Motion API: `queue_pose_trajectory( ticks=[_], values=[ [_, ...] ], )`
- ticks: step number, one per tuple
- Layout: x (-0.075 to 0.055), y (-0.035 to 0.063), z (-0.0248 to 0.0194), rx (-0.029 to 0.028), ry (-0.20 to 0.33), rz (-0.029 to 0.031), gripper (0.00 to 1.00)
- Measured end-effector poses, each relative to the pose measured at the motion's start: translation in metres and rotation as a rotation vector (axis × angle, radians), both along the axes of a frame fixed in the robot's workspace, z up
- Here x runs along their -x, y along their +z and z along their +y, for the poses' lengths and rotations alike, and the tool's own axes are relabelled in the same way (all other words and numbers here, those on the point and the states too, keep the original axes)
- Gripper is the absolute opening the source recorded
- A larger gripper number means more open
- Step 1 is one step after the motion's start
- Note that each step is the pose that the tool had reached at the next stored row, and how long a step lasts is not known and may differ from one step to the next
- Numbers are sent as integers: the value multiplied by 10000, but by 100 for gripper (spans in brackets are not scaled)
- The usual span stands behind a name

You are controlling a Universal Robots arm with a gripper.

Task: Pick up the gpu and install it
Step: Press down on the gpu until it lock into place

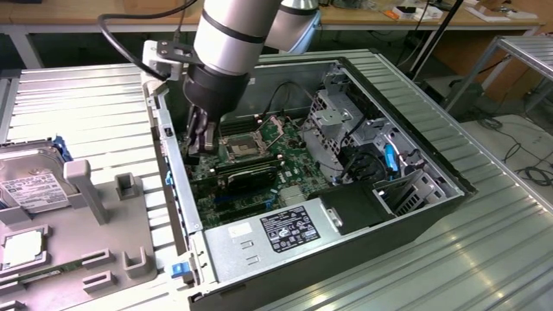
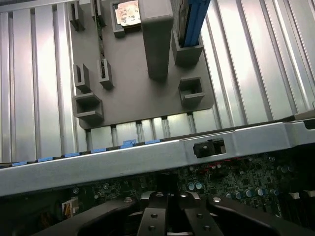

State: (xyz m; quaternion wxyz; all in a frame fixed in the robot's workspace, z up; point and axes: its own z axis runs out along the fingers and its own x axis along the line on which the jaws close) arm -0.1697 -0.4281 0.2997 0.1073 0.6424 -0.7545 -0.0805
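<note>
One shut pincer (image 2: 167, 216), one mobo (image 1: 250, 155).

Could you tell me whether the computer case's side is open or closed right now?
Open: the computer case lies on its side, panel off, motherboard exposed.

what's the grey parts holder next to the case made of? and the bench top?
Parts holder: looks like matte grey plastic, possibly printed; uniform dull colour, blocky moulded pockets, no glare. Bench top: ribbed bare metal, likely aluminium; bright streaky reflections along the ridges. Neither can be confirmed by look alone.
</note>
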Motion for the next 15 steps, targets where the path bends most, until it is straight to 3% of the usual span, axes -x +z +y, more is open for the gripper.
queue_pose_trajectory(
  ticks=[1, 2, 4, 7, 10, 15],
  values=[
    [-4, 16, 9, 123, -1, 133, 11],
    [-7, 35, 15, 202, -1, 213, 11],
    [-11, 81, 16, 253, 1, 332, 11],
    [-12, 93, 15, 252, 0, 357, 11],
    [-12, 94, -48, 254, 1, 360, 11],
    [-12, 59, -64, 255, 1, 357, 11]
  ],
)
